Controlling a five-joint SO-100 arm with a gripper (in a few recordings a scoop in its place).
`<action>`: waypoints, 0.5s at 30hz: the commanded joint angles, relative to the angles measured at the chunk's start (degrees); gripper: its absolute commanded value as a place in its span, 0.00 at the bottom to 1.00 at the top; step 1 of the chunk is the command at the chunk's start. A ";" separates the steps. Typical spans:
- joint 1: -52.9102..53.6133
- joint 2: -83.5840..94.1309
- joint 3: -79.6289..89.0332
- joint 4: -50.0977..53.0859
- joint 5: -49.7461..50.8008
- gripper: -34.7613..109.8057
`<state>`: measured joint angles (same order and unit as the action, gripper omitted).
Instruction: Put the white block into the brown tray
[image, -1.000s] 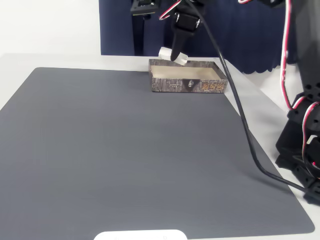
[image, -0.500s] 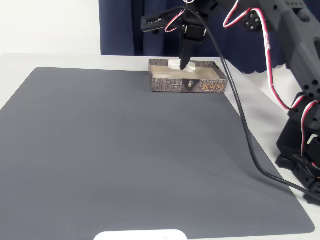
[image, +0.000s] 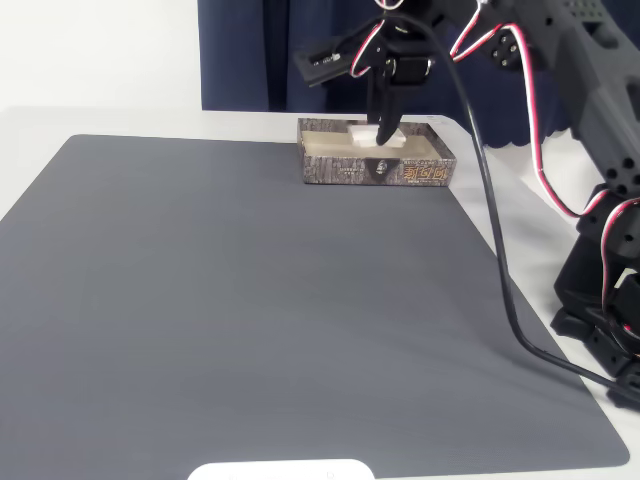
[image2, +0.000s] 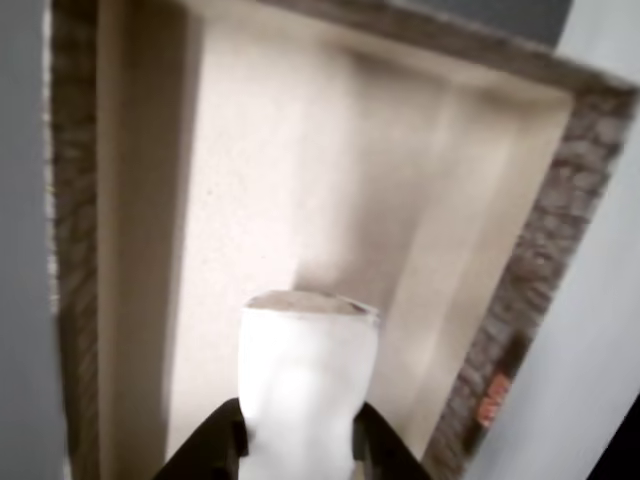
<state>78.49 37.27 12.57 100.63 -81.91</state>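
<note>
**Block over tray, not released yet**

Hand (image: 384, 137) is clamped on the white block (image2: 305, 385), both fingers pinching its sides in the wrist view. It hangs inside the brown tray (image: 343, 168) opening, nose-down, so the block drops onto the cream floor rather than catching a wall. Tray sits at the far edge of the grey mat (image: 250, 300), toward the bench's far right corner. Can't tell if the block touches the floor. Likely next: part the fingers and lift straight up, clear of the rim.
</note>
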 joint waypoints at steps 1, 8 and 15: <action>0.18 -0.97 -4.04 0.44 0.62 0.24; -1.49 -6.77 -8.96 -0.26 1.14 0.24; -2.46 -7.91 -10.46 -1.49 4.31 0.29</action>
<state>76.55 28.83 4.75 99.84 -78.93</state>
